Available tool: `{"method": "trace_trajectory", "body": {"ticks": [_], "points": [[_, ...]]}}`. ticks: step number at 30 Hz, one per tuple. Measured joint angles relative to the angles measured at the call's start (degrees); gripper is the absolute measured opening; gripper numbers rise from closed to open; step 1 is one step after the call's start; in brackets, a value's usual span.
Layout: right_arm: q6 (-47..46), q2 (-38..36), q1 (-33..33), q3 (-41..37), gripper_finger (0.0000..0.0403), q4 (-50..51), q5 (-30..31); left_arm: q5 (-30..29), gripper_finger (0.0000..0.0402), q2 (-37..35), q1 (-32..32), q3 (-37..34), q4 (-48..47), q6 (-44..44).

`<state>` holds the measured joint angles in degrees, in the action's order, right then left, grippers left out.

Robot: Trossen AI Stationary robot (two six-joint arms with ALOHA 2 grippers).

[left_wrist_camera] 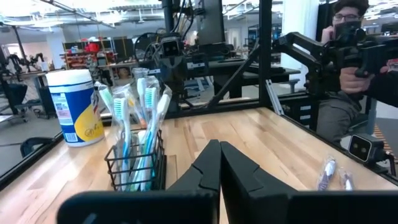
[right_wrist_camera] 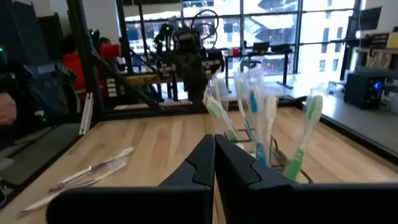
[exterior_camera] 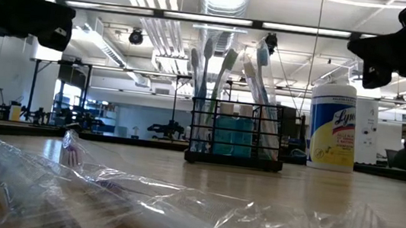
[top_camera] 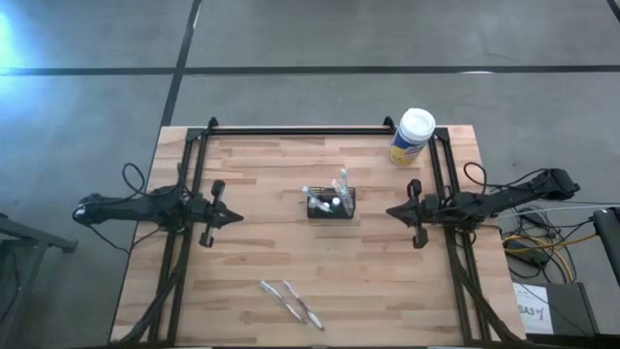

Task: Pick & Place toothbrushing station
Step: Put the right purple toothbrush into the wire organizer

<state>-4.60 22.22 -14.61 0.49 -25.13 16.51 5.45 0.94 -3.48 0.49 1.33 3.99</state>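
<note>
The butcher-block table (top_camera: 252, 242) carries the black toothbrushing station (top_camera: 331, 205) at its centre, between the left gripper (top_camera: 235, 219) and right gripper (top_camera: 392, 211), both pressed together. Its tall toothbrushes (exterior_camera: 226, 78) could topple it if nudged; the wrapped toothbrushes (top_camera: 293, 303) may slip in their plastic.

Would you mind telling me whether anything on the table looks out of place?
Yes: two wrapped toothbrushes lie loose near the table's front edge, away from the black caddy at the centre, where the other brushes stand upright. Nothing looks spilled or damaged.
</note>
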Motion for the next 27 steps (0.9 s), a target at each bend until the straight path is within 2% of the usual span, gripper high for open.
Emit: {"method": "trace_trajectory", "body": {"ticks": [11, 17, 21, 27], "points": [[-2.4, 0.9, 0.0, 0.0, 0.0008, 2.3, 0.1, -0.8, 0.0012, 1.4, 0.0, 0.0, -0.6, -2.1], [-8.5, 5.2, 0.0, 2.6, 0.0008, 3.5, 1.6, -1.0, 0.0012, 1.4, 0.0, -0.1, -0.7, -1.1], [-12.2, 13.8, -1.0, 11.1, 0.0008, 10.0, 1.6, -1.0, 0.0009, 1.4, 0.0, -0.1, -0.7, -0.9], [-15.1, 37.0, -6.0, 29.5, 0.0008, 18.2, 2.6, -1.0, 0.0015, 1.4, 0.0, -0.1, -0.7, -1.0]]}}
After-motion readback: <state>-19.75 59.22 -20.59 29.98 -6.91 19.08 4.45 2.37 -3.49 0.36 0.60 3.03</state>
